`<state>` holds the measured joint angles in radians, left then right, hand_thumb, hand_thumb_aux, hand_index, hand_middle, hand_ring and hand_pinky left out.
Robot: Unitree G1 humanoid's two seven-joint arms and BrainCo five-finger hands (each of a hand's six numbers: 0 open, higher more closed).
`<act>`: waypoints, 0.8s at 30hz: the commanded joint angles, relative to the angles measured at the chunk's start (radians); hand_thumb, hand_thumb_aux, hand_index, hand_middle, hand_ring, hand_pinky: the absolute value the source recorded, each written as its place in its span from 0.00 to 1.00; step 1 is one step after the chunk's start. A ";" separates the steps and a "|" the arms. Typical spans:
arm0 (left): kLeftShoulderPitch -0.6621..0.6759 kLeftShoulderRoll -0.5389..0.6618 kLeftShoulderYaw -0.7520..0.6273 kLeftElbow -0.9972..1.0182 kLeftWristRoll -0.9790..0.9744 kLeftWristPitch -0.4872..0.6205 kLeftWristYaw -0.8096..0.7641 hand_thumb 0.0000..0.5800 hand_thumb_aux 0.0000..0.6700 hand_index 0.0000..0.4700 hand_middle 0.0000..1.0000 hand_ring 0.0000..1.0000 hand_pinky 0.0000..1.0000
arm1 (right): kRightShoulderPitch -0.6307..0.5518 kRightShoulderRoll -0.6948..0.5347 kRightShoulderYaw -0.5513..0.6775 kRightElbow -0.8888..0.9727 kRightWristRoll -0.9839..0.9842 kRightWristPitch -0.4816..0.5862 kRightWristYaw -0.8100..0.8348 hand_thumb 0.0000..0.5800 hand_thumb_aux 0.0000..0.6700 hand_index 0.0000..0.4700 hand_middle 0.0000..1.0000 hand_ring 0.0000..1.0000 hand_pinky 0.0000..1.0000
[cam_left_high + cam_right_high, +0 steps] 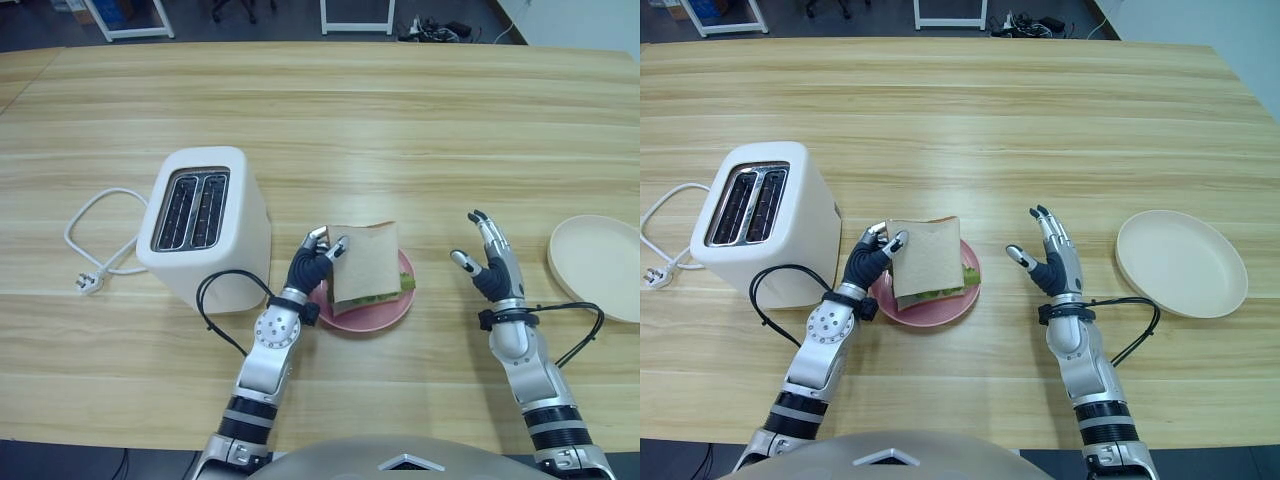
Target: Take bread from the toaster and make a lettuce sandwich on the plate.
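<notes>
White toaster [205, 225] at left on the bench [350, 130]. Left hand [308, 268] just right of it, fingers clamped on the left edge of the top bread slice [365, 262], which lies over lettuce [385, 297] on the pink plate [385, 318]. Right hand [492, 265] near the plate, fingers apart, holding nothing. Cream plate [600, 265] far right.

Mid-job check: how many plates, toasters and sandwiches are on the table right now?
Plates: 2, a pink plate and a cream plate
Toaster: 1
Sandwich: 1
Total: 4
</notes>
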<state>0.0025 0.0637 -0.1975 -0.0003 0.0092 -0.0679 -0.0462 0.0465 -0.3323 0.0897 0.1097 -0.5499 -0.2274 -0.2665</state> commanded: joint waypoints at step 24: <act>-0.035 0.115 -0.088 0.186 0.449 0.061 0.130 1.00 1.00 1.00 1.00 1.00 1.00 | -0.015 -0.089 0.415 -0.109 -0.670 -0.059 -0.023 0.00 0.00 0.00 0.00 0.00 0.00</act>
<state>-0.0724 0.1644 -0.2825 0.1624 0.4338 -0.0514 0.0932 0.0573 -0.4171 0.4722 -0.0483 -1.1822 -0.3058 -0.3261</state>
